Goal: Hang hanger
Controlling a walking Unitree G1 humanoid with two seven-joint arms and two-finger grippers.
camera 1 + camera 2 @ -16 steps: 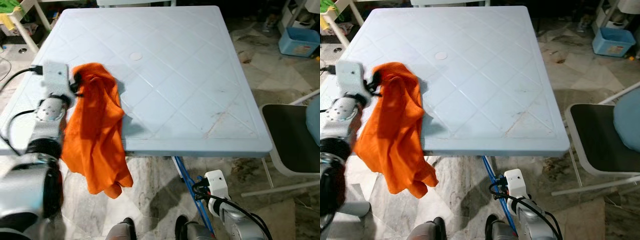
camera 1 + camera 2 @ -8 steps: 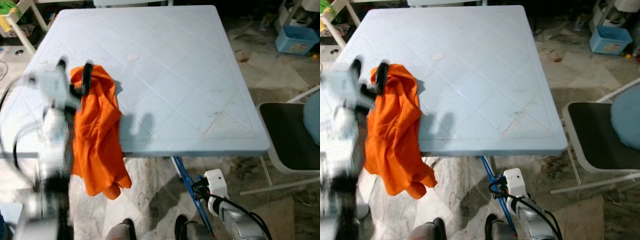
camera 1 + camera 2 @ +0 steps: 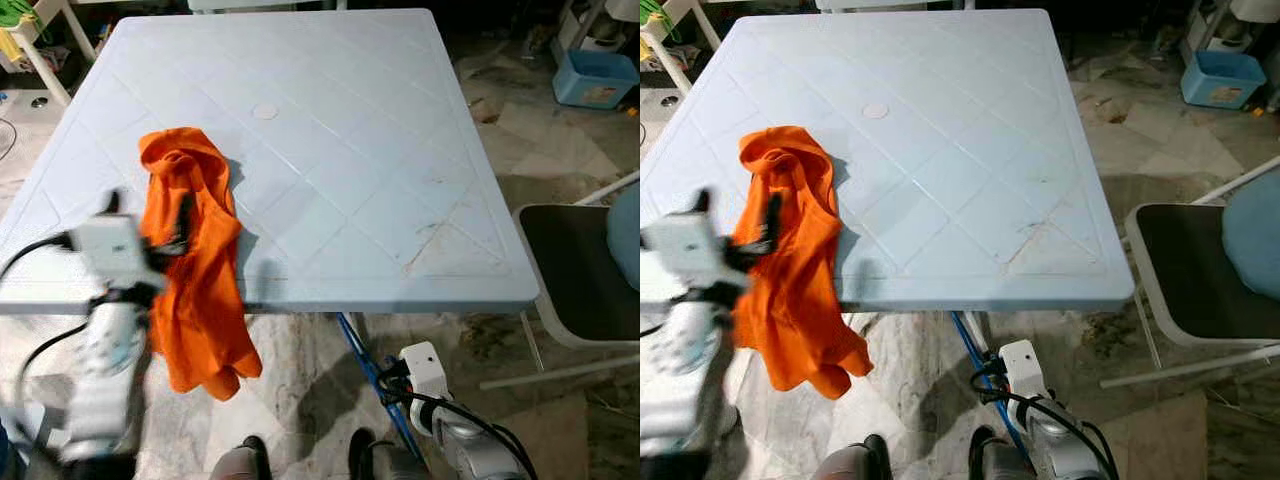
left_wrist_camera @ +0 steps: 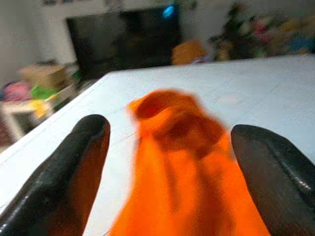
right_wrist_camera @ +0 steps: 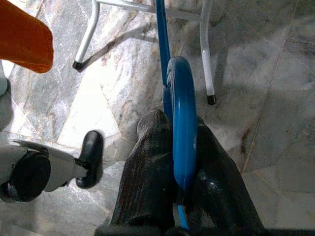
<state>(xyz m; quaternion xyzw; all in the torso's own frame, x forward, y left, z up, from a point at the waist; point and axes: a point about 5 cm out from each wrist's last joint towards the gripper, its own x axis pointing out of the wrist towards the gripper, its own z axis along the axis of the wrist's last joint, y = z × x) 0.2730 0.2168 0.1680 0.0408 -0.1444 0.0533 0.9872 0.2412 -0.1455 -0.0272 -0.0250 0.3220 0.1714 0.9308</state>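
Blue hanger (image 5: pixel 181 123): clamped between the two black fingers of the right gripper (image 5: pixel 179 162), hook curving up past the fingertips; in the head views a blue rod (image 3: pixel 372 372) running from under the table's near edge down toward the right arm, low over the floor

Right gripper: closed on the hanger, held low, below and in front of the table's near edge; white wrist housing (image 3: pixel 423 372) with black cables just above the silver forearm

Left gripper (image 4: pixel 167 167): fingers spread wide apart, one black finger (image 4: pixel 64 172) on each side of the orange cloth as seen from the wrist; nothing held; in the head views blurred, at the table's near left edge, right beside the cloth – touching or not, cannot tell

Orange cloth (image 3: pixel 190 250): bunched on the table's left part, the rest draped over the near edge and hanging toward the floor

Table (image 3: pixel 350 150): pale blue plastic, diamond-patterned top, small round cap (image 3: pixel 265 111) near the middle

Chair (image 3: pixel 580 270): dark seat, white frame, just to the right of the table – a light blue cushion (image 3: pixel 627 235) at its far edge

Blue bin (image 3: pixel 598 80): on the floor, far right, well apart from the table

Floor (image 5: pixel 275 73): marbled stone tiles; white table legs (image 5: pixel 206 49) standing on it; robot's black foot (image 5: pixel 89 157) close to the right gripper
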